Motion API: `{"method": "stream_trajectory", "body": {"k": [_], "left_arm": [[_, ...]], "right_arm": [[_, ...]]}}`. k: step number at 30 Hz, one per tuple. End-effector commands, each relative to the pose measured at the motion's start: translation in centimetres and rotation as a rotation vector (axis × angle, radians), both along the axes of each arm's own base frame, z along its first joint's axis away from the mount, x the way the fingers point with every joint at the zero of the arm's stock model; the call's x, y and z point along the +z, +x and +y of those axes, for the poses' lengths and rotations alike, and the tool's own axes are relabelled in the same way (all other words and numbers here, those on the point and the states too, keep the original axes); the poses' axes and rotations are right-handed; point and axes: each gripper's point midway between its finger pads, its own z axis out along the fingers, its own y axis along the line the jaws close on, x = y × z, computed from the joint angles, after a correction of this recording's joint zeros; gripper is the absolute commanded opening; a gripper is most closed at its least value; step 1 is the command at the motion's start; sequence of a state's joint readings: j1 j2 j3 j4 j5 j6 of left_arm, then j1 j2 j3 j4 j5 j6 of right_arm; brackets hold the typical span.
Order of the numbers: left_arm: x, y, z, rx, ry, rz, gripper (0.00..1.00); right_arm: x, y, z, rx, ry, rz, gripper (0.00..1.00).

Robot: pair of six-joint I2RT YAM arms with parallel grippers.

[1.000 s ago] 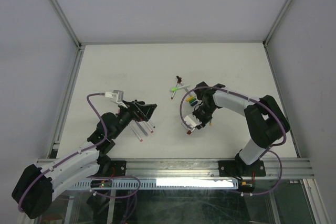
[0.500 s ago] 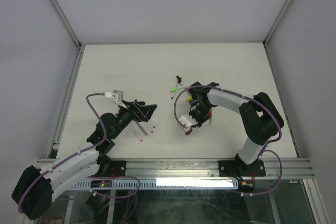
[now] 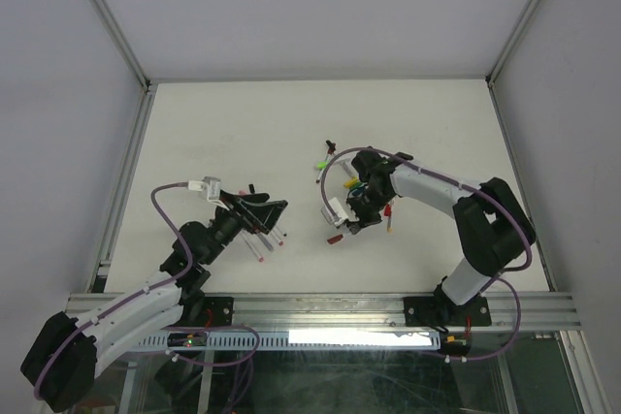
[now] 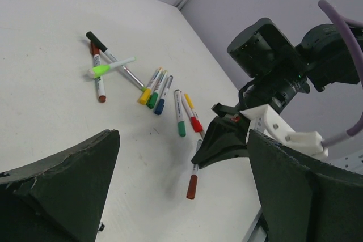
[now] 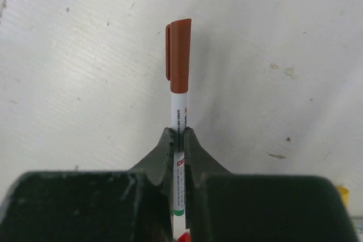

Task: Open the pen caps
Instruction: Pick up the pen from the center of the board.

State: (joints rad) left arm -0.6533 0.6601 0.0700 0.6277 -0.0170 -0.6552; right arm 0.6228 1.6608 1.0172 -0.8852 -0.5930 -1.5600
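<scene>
Nine capped pens (image 4: 178,114) lie in one cluster, four more pens (image 3: 260,249) apart.

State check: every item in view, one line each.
right end effector, shut on brown-capped pen
brown-capped pen, cap on, gripped by the barrel
left end effector, open, holding nothing
loose pens, lying on the table, caps apparently on
</scene>
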Motion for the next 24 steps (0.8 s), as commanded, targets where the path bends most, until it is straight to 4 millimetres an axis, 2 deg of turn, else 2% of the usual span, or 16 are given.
{"method": "stream_trajectory", "body": {"k": [1,3,5,9,14,17,20,24], "left_arm": [[3.9,-1.4,-0.2,-0.060,-0.154,-0.121,0.98],[4.7,-2.0,-0.1,-0.079,-0.201,-0.147,0.98],[5.9,-2.7,0.1,-0.101,-0.274,-0.177,0.99],[8.5,-3.8,0.5,-0.142,-0.399,-0.234,0.99],[9.0,-2.5,-0.1,-0.138,-0.471,-0.142,0.99],[8.2,-1.0,-0.5,-0.108,-0.504,-0.049,0.97],[7.5,0.5,-1.0,-0.072,-0.524,0.023,0.96],[7.2,1.9,-2.2,-0.044,-0.539,0.076,0.94]], "right_arm": [[4.8,0.7,2.9,-0.134,0.198,0.036,0.00],[6.3,1.1,3.5,-0.175,0.244,0.051,0.00],[8.0,2.3,4.4,-0.289,0.277,0.062,0.00],[12.2,3.8,6.1,-0.456,0.366,0.126,0.00],[16.3,4.4,7.9,-0.617,0.463,0.288,0.00],[17.5,4.4,8.4,-0.667,0.520,0.366,0.00],[17.9,5.0,8.1,-0.709,0.545,0.388,0.00],[17.6,4.7,7.8,-0.731,0.560,0.410,0.00]]}}
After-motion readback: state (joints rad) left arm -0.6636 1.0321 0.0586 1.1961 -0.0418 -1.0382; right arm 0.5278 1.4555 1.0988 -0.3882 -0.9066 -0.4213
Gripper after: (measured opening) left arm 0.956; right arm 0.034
